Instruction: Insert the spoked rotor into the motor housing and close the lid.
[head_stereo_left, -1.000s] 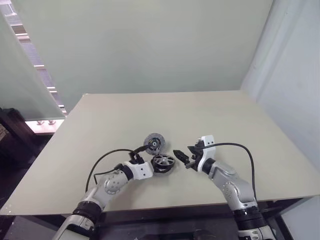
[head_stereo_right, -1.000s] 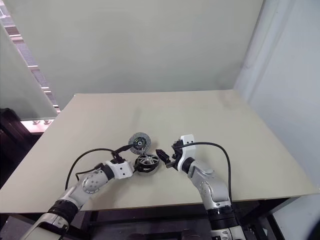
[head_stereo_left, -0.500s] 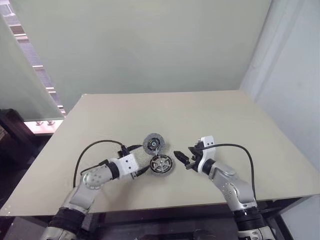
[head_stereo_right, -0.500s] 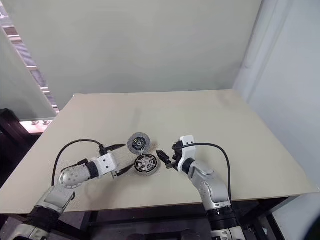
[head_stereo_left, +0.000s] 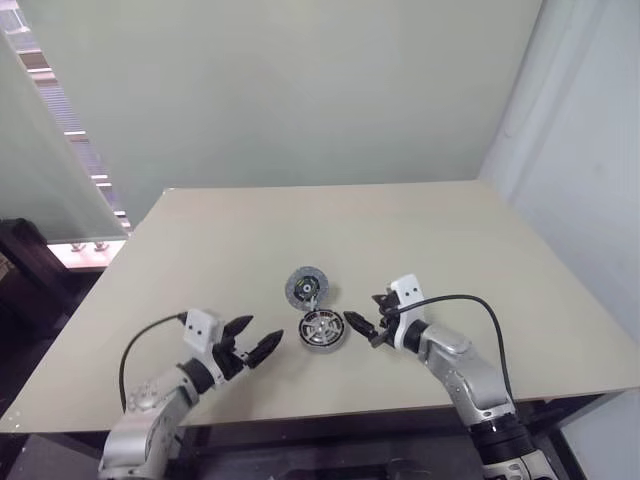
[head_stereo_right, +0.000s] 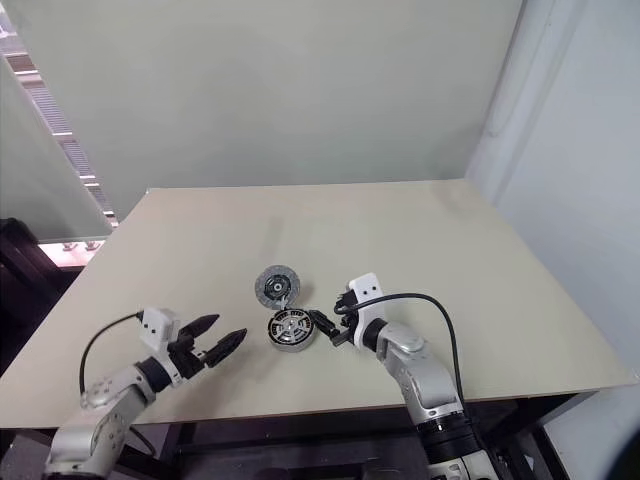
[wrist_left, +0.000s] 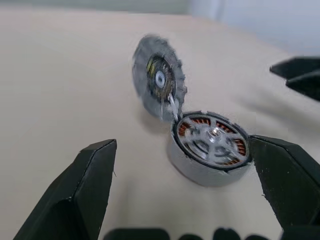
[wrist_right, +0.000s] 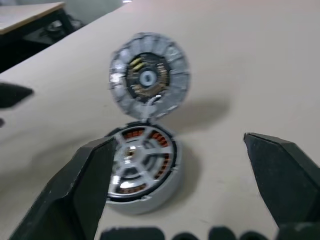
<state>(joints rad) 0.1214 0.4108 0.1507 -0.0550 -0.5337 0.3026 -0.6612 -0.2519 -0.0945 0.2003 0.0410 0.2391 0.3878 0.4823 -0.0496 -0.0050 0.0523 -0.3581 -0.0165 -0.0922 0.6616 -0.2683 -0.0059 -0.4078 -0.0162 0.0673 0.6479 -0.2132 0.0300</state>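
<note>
Between the two grippers on a beige table (head_stereo_left: 450, 240), the motor housing (head_stereo_left: 322, 331) sits with the spoked rotor (wrist_right: 140, 167) apparently seated inside, copper windings showing between the spokes. Its round lid (head_stereo_left: 307, 286) stands tilted open at the far edge, just beyond the housing, so closing looks like the step left. The right gripper (head_stereo_left: 364, 328) hovers just beside the housing, fingers parted and holding nothing. The left gripper (head_stereo_left: 254, 344) hangs a little farther off on the opposite side, spread wide and empty. Pale green walls enclose the otherwise bare tabletop.
</note>
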